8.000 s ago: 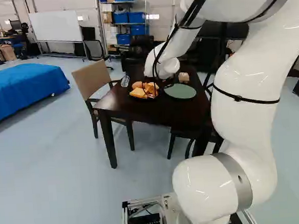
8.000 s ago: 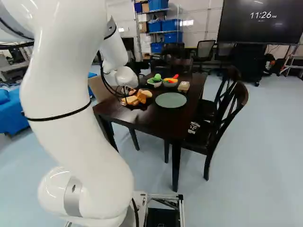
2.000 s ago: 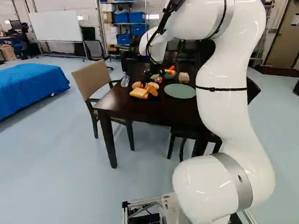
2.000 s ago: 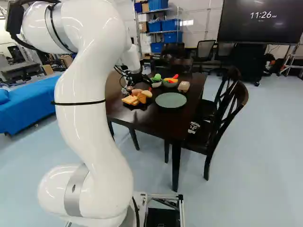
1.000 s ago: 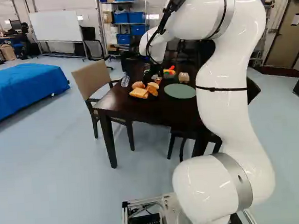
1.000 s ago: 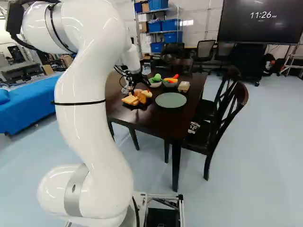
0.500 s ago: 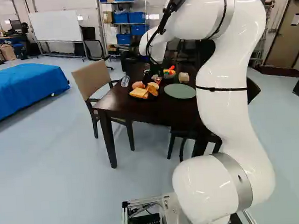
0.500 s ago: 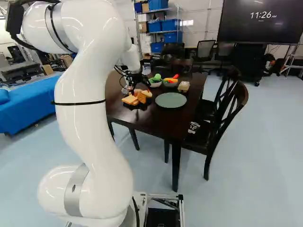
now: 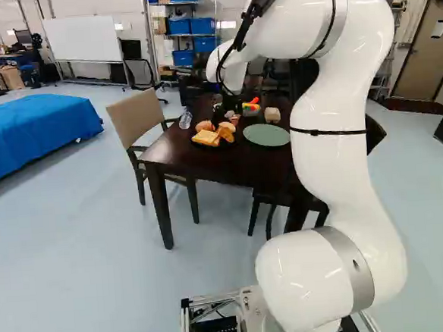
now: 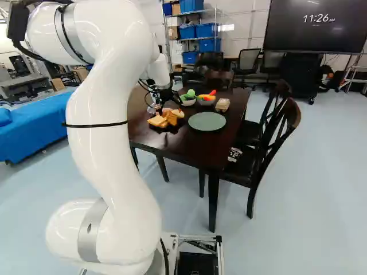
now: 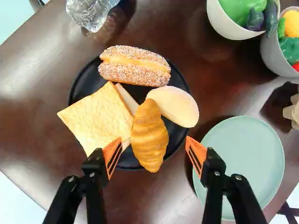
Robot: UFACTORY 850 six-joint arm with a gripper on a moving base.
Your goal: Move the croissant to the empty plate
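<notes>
In the left base view my gripper is low over the black plate of breads, partly hidden by the arm. In the wrist view the gripper stands open. The croissant lies on the breads ahead of and partly between the orange pads, touched by neither as far as I can tell. Under it are bread slices; beside it are a round bun and a sugared long roll, all on the black plate. The empty green plate stands beside the black one, by the other finger.
Two bowls of toy vegetables and a small carton stand behind the green plate. A clear crumpled bottle is beyond the breads. Chairs flank the dark table.
Over the last seconds the gripper has turned and come down over the breads. In the last second it has sunk only slightly. The base and plates have not moved.
</notes>
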